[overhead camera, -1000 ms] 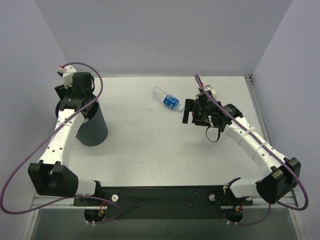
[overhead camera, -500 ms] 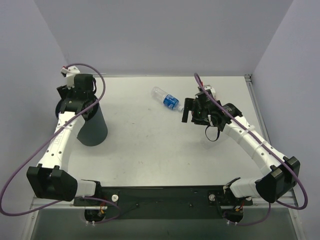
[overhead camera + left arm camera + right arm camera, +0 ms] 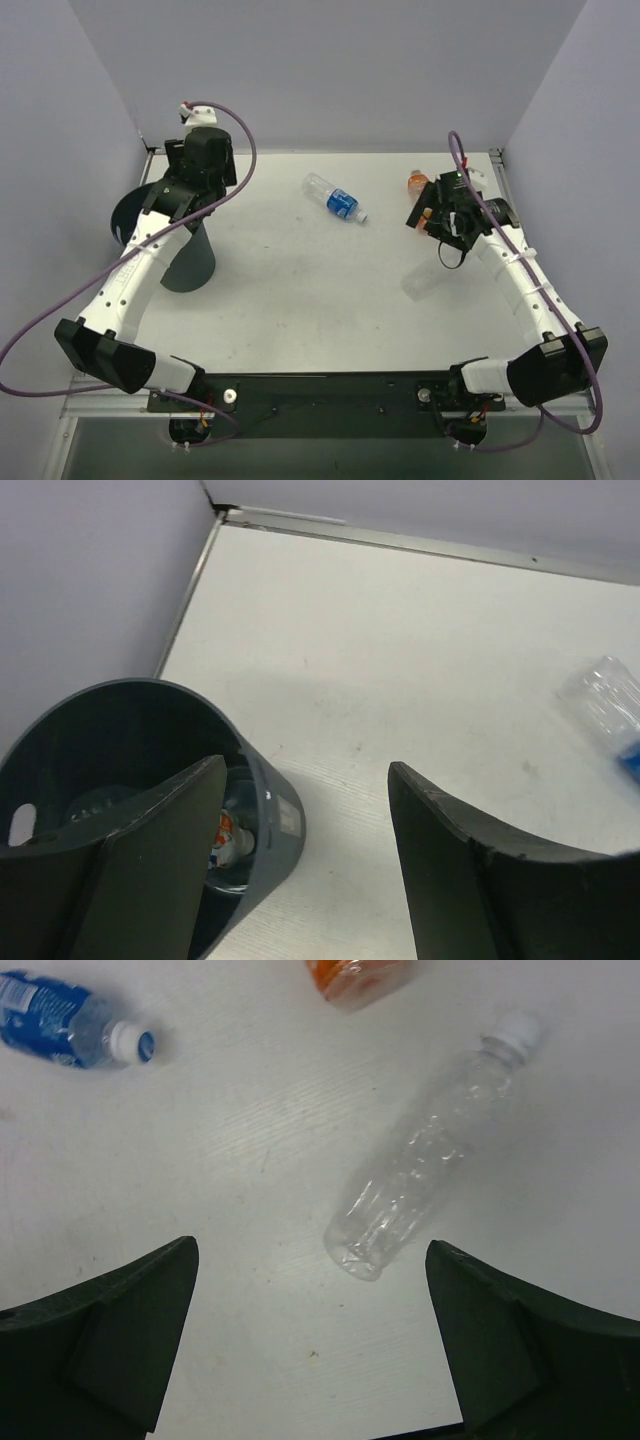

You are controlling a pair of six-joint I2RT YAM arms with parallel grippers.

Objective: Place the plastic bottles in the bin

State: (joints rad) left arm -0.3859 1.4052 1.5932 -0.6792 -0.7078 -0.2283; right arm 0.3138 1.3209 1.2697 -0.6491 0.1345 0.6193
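Observation:
The dark bin (image 3: 186, 262) stands at the left, and my left wrist view looks into it (image 3: 268, 798). An orange-and-white-labelled bottle (image 3: 230, 842) lies inside. My left gripper (image 3: 190, 197) (image 3: 305, 865) is open and empty, just right of the bin's rim. A blue-labelled bottle (image 3: 335, 199) (image 3: 58, 1015) lies at the middle back. An orange-filled bottle (image 3: 418, 182) (image 3: 360, 975) and a clear unlabelled bottle (image 3: 420, 282) (image 3: 430, 1155) lie at the right. My right gripper (image 3: 432, 216) (image 3: 310, 1345) is open and empty above the table beside the clear bottle.
The blue-labelled bottle's clear end shows at the right edge of the left wrist view (image 3: 608, 702). A metal rail (image 3: 320, 152) runs along the table's back edge under purple-grey walls. Each arm trails a purple cable.
My left gripper has risen and swung right, off the bin's mouth. My right gripper has pulled away right from the blue-labelled bottle, uncovering the orange bottle.

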